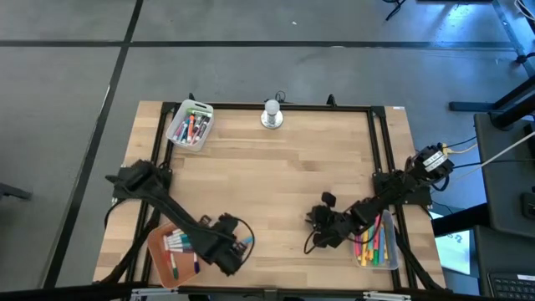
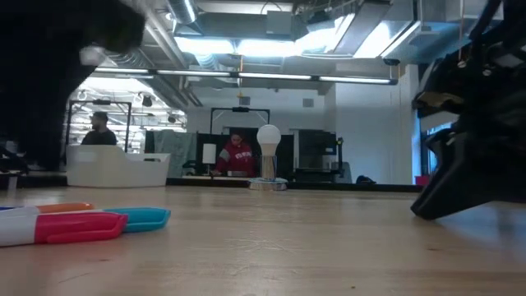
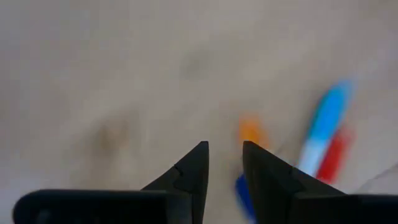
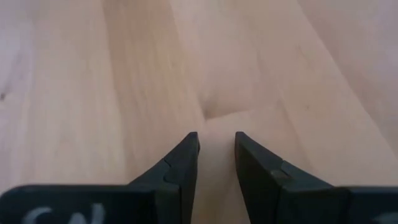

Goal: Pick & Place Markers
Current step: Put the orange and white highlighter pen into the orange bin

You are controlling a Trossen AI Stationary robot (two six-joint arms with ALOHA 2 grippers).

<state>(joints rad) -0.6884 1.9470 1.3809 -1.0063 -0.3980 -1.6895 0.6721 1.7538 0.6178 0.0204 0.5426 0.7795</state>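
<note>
Several markers [image 3: 320, 134] loose on worktop [image 1: 276, 180] at 7 o'clock, under left end effector [image 3: 225, 163]: fingers narrowly apart, empty. Right end effector [image 4: 216, 152] over bare wood, also parted and empty. Markers light, stiff, slippery; grip mid-barrel.

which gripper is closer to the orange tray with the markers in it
Left. The left gripper sits just beside the orange tray at the table's near-left corner; the right gripper is across the table, next to the clear tray.

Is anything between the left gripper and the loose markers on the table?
Nothing visible. The left gripper hangs with empty, parted fingers over bare wooden table, with orange, blue-capped and red markers just ahead.
</note>
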